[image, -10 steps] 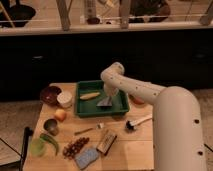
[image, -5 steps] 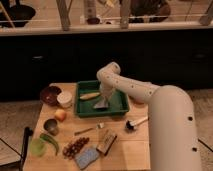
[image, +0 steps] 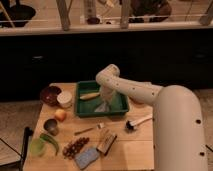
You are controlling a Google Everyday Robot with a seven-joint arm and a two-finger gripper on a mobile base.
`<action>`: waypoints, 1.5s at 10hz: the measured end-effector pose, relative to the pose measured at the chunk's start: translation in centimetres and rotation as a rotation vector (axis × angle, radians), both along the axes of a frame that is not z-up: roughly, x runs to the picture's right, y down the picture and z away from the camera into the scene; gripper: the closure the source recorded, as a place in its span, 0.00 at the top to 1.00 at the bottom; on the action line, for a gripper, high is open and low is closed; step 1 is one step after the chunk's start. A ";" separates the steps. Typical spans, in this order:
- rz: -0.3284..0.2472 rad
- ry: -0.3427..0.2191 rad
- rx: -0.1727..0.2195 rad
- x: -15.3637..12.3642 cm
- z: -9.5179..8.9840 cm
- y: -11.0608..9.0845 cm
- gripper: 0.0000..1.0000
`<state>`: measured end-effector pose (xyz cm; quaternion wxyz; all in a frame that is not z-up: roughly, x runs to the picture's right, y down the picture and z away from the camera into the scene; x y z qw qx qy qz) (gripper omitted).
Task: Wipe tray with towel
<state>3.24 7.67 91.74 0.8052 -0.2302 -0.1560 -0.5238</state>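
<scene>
The tool (image: 104, 99), its grip impossible to tell, sits on the towel (image: 102, 107) in the right half of the tray (image: 84, 113) as seen, with a long yellowish object leftward.

The wooden table (image: 127, 152) carries a green tray (image: 100, 114) near its back edge (the gripper (image: 106, 96) is down inside it). Left of the tray sit a dark bowl (image: 50, 94), a white cup (image: 64, 99) and an orange fruit (image: 60, 115). In front of the tray lie a blue sponge (image: 87, 157), a brown packet (image: 106, 141) and, further right, a white-handled brush (image: 138, 122).
</scene>
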 end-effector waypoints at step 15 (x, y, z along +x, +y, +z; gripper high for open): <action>-0.086 -0.089 -0.046 -1.8 -0.7 1.3 0.01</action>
